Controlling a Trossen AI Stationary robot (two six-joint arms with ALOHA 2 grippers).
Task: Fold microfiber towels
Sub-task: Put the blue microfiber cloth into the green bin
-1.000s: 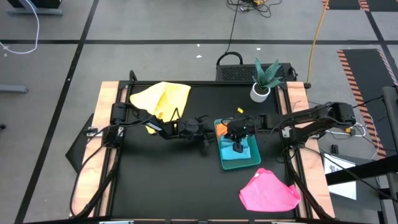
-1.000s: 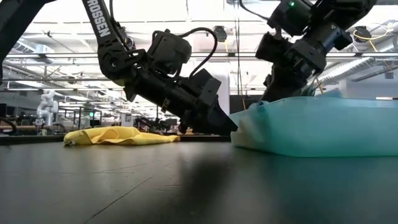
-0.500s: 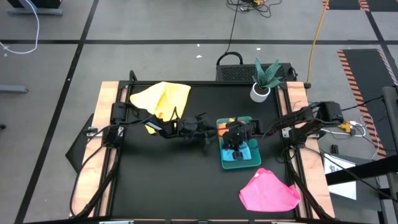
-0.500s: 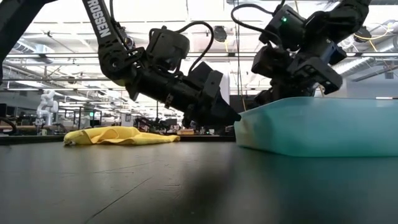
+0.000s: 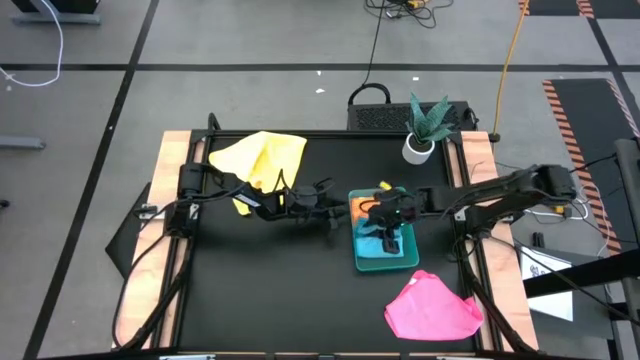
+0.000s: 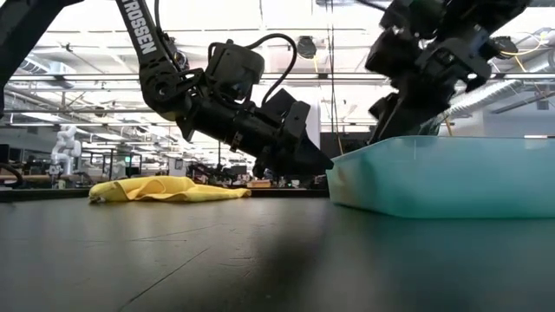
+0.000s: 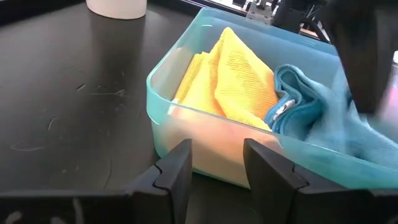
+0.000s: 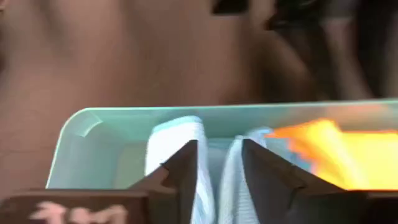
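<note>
The right gripper (image 5: 391,232) hangs over the green plastic tray (image 5: 403,260), fingers apart above the folded light blue microfiber towel (image 7: 323,127), holding nothing. The left gripper (image 7: 216,163), fingers apart and empty, sits at the tray's wall.

Two towels (image 7: 261,87) lie in the tray (image 7: 205,149); others apart.

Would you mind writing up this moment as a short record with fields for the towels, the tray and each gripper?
tray: green tray right of table centre
in tray: folded yellow towel beside blue towel
loose towels: yellow towel at the far left; pink towel at the near right, both unfolded
right gripper: over the tray, fingers apart above the blue towel
left gripper: low at the tray's left wall, open, empty
other: potted plant at the far edge
</note>
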